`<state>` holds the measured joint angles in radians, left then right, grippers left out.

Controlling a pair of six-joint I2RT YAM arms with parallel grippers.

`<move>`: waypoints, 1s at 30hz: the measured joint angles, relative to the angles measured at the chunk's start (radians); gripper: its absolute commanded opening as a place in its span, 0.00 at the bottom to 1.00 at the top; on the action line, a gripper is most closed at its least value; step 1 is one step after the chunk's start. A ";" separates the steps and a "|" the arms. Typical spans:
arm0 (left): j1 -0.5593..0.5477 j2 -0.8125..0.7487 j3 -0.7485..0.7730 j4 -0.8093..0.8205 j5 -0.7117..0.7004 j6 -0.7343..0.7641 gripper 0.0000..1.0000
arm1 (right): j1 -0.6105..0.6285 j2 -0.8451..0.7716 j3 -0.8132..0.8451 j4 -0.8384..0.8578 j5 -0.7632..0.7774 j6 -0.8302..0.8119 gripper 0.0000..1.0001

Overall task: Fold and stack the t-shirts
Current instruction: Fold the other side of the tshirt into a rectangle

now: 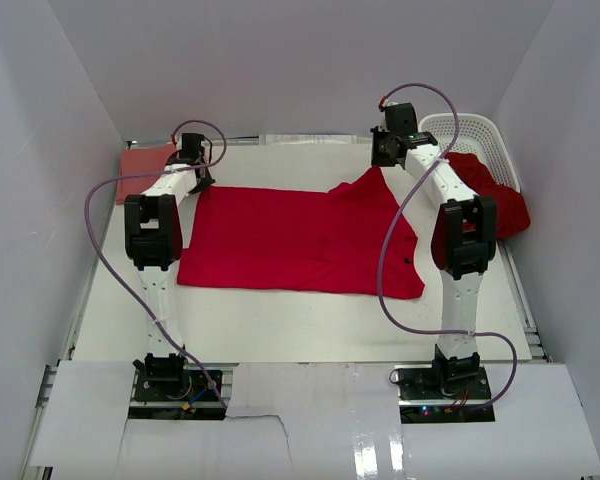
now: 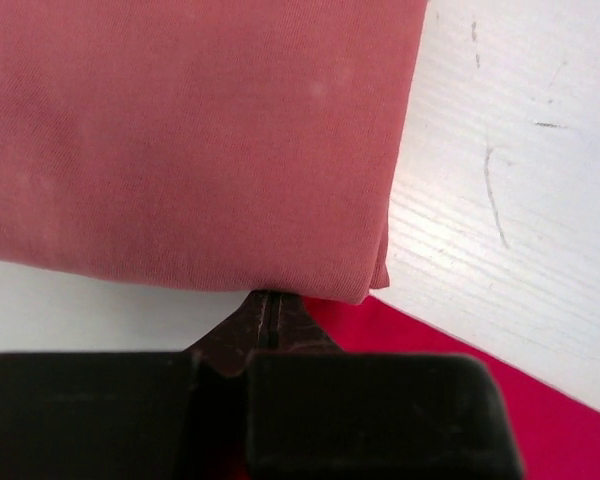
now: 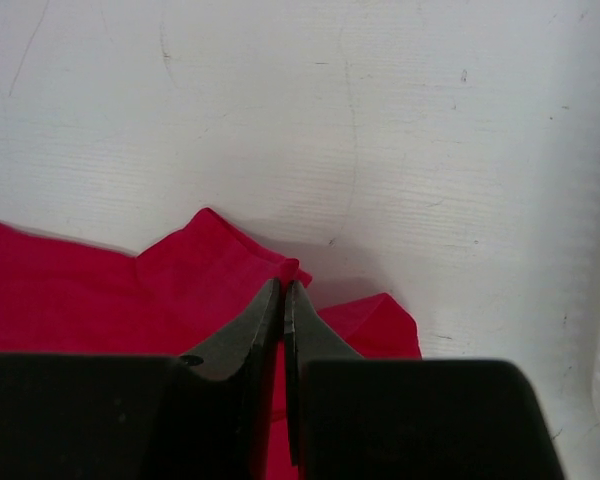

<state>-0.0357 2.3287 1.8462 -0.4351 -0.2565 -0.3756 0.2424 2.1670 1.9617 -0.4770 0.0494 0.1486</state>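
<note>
Pinching: right gripper, jaws closed on crimson t-shirt, far-right corner raised to start a fold.
Opposite corner: left gripper, jaws closed (cloth caught? cannot tell), beside folded salmon t-shirt.
Spread: crimson body flat on tabletop.

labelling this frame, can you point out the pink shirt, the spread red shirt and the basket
pink shirt [image 2: 190, 140], left wrist view, middle of the folded cloth
red shirt [image 1: 290, 240], top view, middle of the spread cloth
basket [image 1: 465, 128], top view, far wall
</note>
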 measured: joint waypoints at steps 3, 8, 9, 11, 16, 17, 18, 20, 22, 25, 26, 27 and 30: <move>0.006 0.004 0.007 -0.002 0.014 -0.001 0.00 | 0.000 0.000 0.000 0.000 -0.003 0.000 0.08; 0.008 -0.009 -0.013 0.007 0.013 -0.013 0.00 | 0.000 0.000 -0.006 0.003 -0.015 0.000 0.08; 0.008 -0.017 -0.026 0.011 0.011 -0.016 0.00 | 0.000 0.000 -0.010 0.003 -0.019 0.000 0.08; 0.009 -0.036 -0.053 0.010 0.005 -0.023 0.00 | 0.000 0.000 -0.014 0.001 -0.025 0.001 0.08; 0.011 -0.114 -0.156 -0.010 -0.018 -0.028 0.00 | 0.000 -0.008 -0.016 -0.001 -0.027 0.001 0.08; 0.012 -0.130 -0.174 -0.012 -0.021 -0.029 0.00 | 0.000 -0.018 -0.025 0.001 -0.028 0.001 0.08; 0.012 -0.145 -0.187 -0.015 -0.024 -0.031 0.00 | 0.000 -0.030 -0.035 -0.002 -0.028 0.002 0.08; 0.013 -0.176 -0.212 -0.013 -0.027 -0.034 0.00 | 0.000 -0.064 -0.063 -0.005 -0.029 0.002 0.08; 0.013 -0.211 -0.238 -0.002 -0.027 -0.035 0.00 | 0.000 -0.103 -0.095 -0.003 -0.031 0.002 0.08; 0.013 -0.259 -0.270 0.025 -0.028 -0.033 0.00 | 0.000 -0.162 -0.144 0.002 -0.031 0.004 0.08; 0.012 -0.272 -0.280 0.040 -0.028 -0.033 0.00 | 0.000 -0.175 -0.155 0.006 -0.032 0.005 0.08; 0.012 -0.284 -0.287 0.053 -0.027 -0.032 0.00 | 0.000 -0.186 -0.169 0.012 -0.032 0.005 0.08; 0.010 -0.311 -0.295 0.081 -0.023 -0.032 0.00 | 0.000 -0.227 -0.234 0.024 -0.044 0.005 0.08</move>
<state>-0.0261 2.0174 1.5509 -0.3538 -0.2790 -0.4076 0.2424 1.9404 1.7279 -0.4530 0.0055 0.1539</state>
